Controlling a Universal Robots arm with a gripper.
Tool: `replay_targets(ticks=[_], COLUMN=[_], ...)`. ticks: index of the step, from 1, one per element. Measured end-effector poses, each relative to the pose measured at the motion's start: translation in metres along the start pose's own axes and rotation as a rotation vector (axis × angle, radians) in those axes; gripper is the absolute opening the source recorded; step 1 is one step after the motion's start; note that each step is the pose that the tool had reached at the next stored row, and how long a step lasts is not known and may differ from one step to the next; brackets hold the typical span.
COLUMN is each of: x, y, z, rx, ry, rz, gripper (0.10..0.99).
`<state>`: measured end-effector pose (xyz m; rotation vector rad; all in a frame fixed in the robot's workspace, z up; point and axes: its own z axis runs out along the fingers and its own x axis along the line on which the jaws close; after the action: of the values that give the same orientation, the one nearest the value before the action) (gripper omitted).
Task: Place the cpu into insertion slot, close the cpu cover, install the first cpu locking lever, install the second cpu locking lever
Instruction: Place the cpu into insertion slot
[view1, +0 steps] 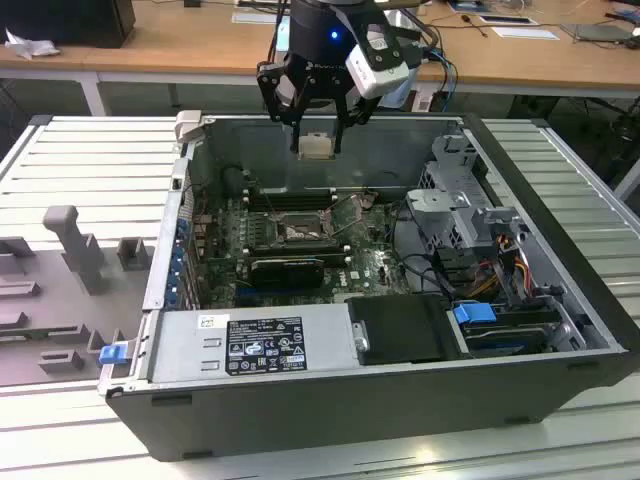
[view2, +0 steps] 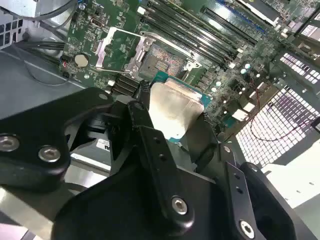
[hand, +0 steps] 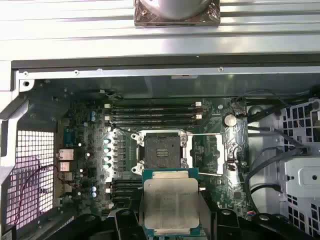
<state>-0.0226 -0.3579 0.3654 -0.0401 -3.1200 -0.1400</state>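
My gripper (view1: 316, 140) hangs above the open computer case, shut on the cpu (view1: 315, 147), a pale silver square chip held flat between the black fingers (view2: 144, 107). In both wrist views the cpu (hand: 170, 202) (view2: 175, 112) hovers just beside and above the insertion slot (hand: 161, 151) (view2: 165, 57), whose dark square bed lies bare. The cpu cover (view2: 102, 50) (hand: 205, 134) is swung open to one side of the slot, with green board showing through its window. In the exterior view the slot (view1: 290, 232) sits well below the gripper on the green board.
Long black memory slots (hand: 152, 112) run beside the socket and a black graphics card (view1: 290, 270) lies on its other side. A drive cage (view1: 460, 200) and cables fill the exterior view's right. The power supply (view1: 260, 345) is at the front. Grey fixtures (view1: 75, 250) stand outside the case.
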Motion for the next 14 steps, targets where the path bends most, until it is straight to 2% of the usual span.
replay_targets(ticks=[1,5,8,14], x=[-0.0001,0.0000,-0.0001,-0.0002], y=[0.0000,-0.0001,-0.0002,-0.0007], z=[0.0000,0.0006,0.0022,0.0077], rx=[0.000,-0.002,-0.001,0.014], ry=[-0.0010,-0.0115,-0.0135,-0.0155], rz=[0.012,0.129,0.149,0.155], gripper=[0.529,0.529,0.529,0.529])
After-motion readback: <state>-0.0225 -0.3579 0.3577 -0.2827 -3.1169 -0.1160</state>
